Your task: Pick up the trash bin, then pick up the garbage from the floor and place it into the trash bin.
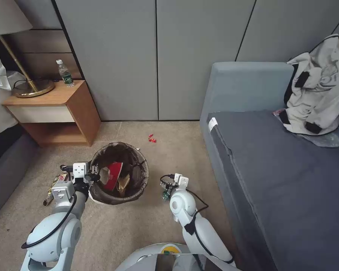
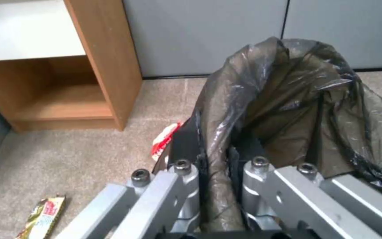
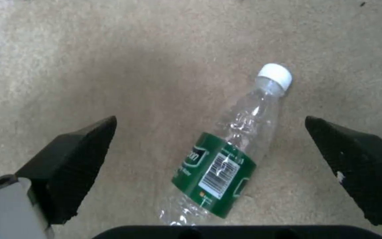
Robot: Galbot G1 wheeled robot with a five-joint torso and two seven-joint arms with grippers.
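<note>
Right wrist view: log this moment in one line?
left gripper shut on trash bin rim | right gripper open above bottle lying on carpet | not yet grasped

Bottle (image 3: 224, 156) base behind right hand (image 3: 213, 172)

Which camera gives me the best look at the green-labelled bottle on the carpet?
The right wrist view: the bottle lies whole between the open right gripper. The head view catches a green glimpse under that gripper.
</note>
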